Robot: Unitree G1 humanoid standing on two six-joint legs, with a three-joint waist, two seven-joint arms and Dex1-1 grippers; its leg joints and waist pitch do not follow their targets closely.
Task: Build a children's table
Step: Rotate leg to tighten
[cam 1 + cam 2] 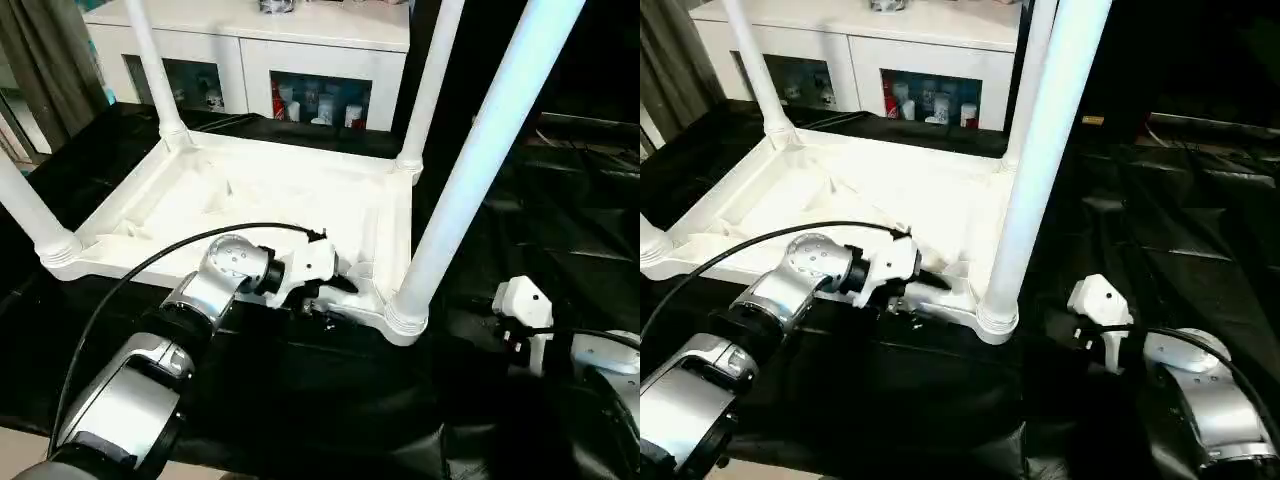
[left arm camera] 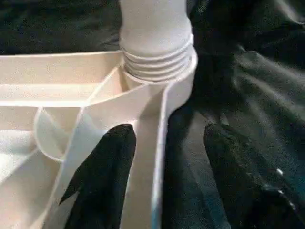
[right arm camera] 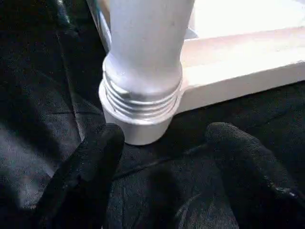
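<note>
**Children's table upside down on the worktop, a pincer at its near rim and another off its near-right corner**

Children's table, all white, lies inverted in the centre and left of the head views, its ribbed underside facing up on the black-draped worktop. Four tapered legs stand upright in the round corner sockets: one at the left edge of the frame, one at upper left, one at upper centre, and the nearest, largest one rising from the near-right corner socket to the top right.

Left of centre, the left silver forearm reaches up from the lower left; the left pincer sits at the table's near rim, just left of the near-right socket. In the left wrist view its black fingers are spread and straddle the rim wall, one over the ribbed inside, the other over the black cloth outside; whether either touches the wall cannot be told.

At lower right, the right pincer rests low over the cloth, near the same corner but apart from it. In the right wrist view its fingers stand spread, empty, pointing at the threaded base of the nearest leg.

Along the top of the frame stands a white cabinet with glass doors.
</note>
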